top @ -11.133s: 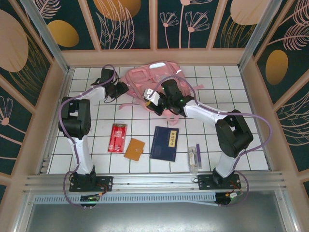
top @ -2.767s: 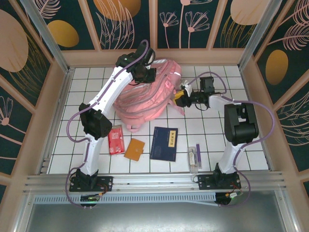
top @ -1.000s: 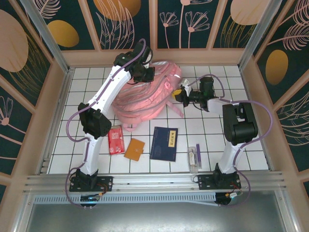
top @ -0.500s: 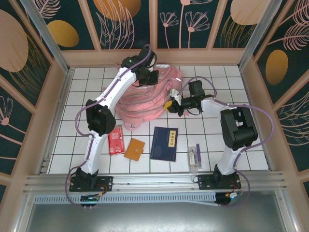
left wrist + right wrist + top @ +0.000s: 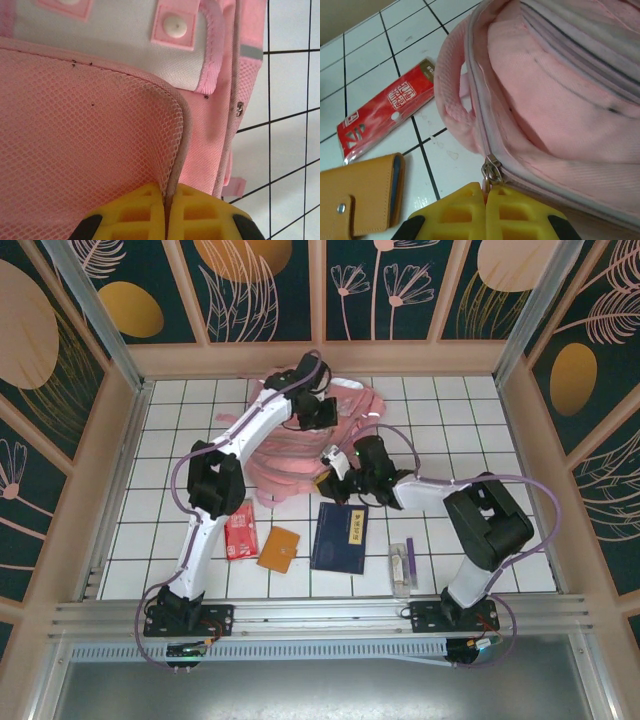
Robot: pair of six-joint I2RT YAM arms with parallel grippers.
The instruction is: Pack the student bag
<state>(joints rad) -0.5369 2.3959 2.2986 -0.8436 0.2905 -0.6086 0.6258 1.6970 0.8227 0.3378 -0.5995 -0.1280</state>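
Pink backpack [image 5: 295,455] was found lying just beyond the blue booklet [image 5: 340,536]. Left gripper [image 5: 165,200] was clamped on its mesh panel edge [image 5: 177,150]; right gripper [image 5: 485,192] was closed on its zipper pull [image 5: 490,170], nearer the booklet.

This is a robot test booth of the kind found in a lab. The table [image 5: 180,400] is a white board ruled with a black grid, boxed in by wall panels [image 5: 400,290] printed with leaves and gold discs. Metal posts [image 5: 95,310] brace the corners. Two white arms [image 5: 255,430] stand bolted to a metal rail [image 5: 320,615] along the near edge.
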